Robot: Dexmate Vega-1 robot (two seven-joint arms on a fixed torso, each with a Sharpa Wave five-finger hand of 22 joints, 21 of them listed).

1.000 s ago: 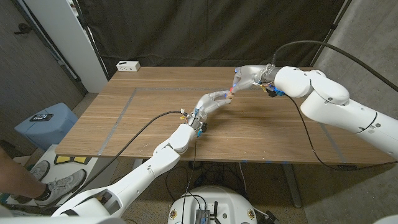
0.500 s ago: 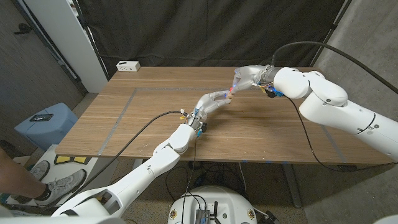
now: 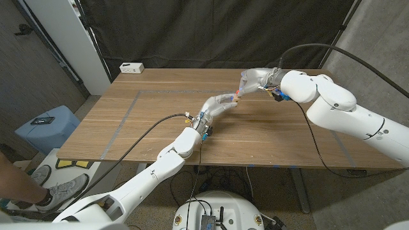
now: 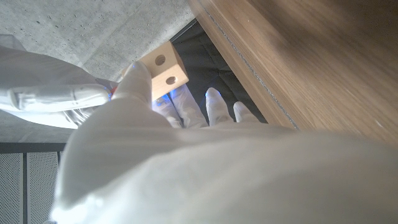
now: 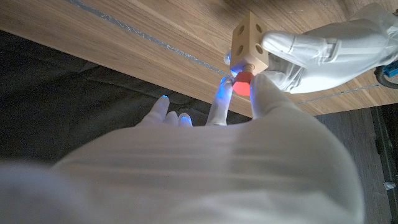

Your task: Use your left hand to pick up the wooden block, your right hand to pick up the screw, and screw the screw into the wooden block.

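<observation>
Above the middle of the wooden table [image 3: 153, 121], toward its far side, the two hands meet. The left hand [image 3: 220, 102] grasps the wooden block [image 5: 249, 43] — a small pale cube with round holes in its faces — and holds it up off the tabletop. The right hand [image 3: 252, 79] pinches the screw [image 5: 243, 82] by its red head, fingers [image 5: 219, 102] lit blue at the tips, with the screw's pale shank set against a face of the block. How far the shank sits in cannot be told. A white box [image 3: 131, 67] lies at the table's far left corner.
</observation>
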